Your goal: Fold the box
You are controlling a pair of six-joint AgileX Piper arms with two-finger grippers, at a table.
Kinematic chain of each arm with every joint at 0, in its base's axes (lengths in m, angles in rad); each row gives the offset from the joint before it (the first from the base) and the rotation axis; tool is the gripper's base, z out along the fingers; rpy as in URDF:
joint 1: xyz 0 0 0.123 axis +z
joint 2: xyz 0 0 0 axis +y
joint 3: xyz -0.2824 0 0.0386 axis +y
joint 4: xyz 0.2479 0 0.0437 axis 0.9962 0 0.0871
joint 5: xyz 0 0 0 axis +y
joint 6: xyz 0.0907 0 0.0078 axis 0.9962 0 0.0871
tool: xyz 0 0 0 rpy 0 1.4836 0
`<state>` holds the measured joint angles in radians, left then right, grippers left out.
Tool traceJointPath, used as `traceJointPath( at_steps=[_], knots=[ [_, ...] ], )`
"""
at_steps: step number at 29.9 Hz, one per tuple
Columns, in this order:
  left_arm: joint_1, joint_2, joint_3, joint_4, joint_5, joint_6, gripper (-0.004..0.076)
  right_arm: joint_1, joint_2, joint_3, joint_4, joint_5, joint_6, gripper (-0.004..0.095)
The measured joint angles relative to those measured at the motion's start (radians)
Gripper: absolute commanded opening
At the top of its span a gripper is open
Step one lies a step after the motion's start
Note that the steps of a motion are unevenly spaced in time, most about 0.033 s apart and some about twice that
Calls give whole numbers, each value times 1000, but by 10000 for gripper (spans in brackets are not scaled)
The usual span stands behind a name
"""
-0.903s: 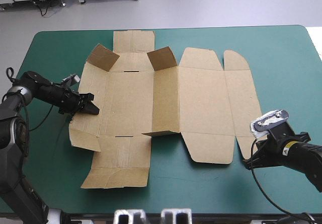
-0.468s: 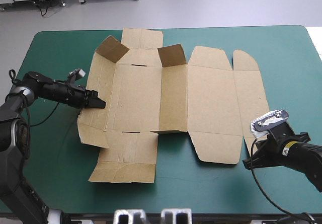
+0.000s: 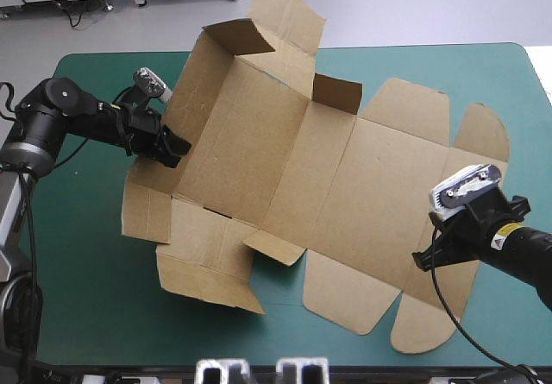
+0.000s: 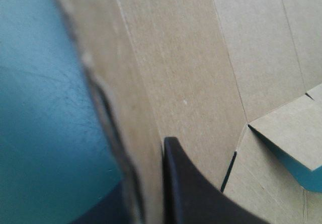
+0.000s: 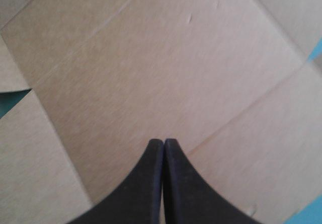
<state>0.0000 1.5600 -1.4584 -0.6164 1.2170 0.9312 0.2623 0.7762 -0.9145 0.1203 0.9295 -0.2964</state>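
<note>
1. The box [image 3: 285,168] lay flat on the teal-green cover [image 3: 86,298] a moment earlier. Now its left side is tipped up off the table, and the whole sheet has swung round so that its far corner reaches past the table's far edge.
2. The left gripper [image 3: 172,147] does the lifting. Its black fingers are clamped on the left wall panel, with the board between them.
3. The middle and right panels lie on the cover.
4. The right gripper [image 3: 423,261] sits over the right-hand panels, its fingers pressed together in a point. It hovers above the sheet.
5. This looks like the whole box being turned round. Nothing is tucked yet, so the fold is at an early stage.
6. Count: one box, two small flaps bent up along its far side, two grippers.
</note>
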Motion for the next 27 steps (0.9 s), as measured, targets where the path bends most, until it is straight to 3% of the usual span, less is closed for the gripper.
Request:
traceJointPath(
  at_steps=[7, 13, 22, 27],
  knots=[
    [-227, -57, -219, 357, 34, -92, -10, 0, 0, -214, 3, -17, -38, -24],
    [-435, -64, -257, 623, 29, -105, -10, 0, 1, -332, -9, -12, -42, -24],
    [-748, -64, -257, 976, -94, -216, -10, 0, 142, -504, -13, 103, -78, -24],
    [-822, -64, -184, 1096, -196, -263, -10, 0, 271, -653, -27, 125, -89, -24]
  ],
)
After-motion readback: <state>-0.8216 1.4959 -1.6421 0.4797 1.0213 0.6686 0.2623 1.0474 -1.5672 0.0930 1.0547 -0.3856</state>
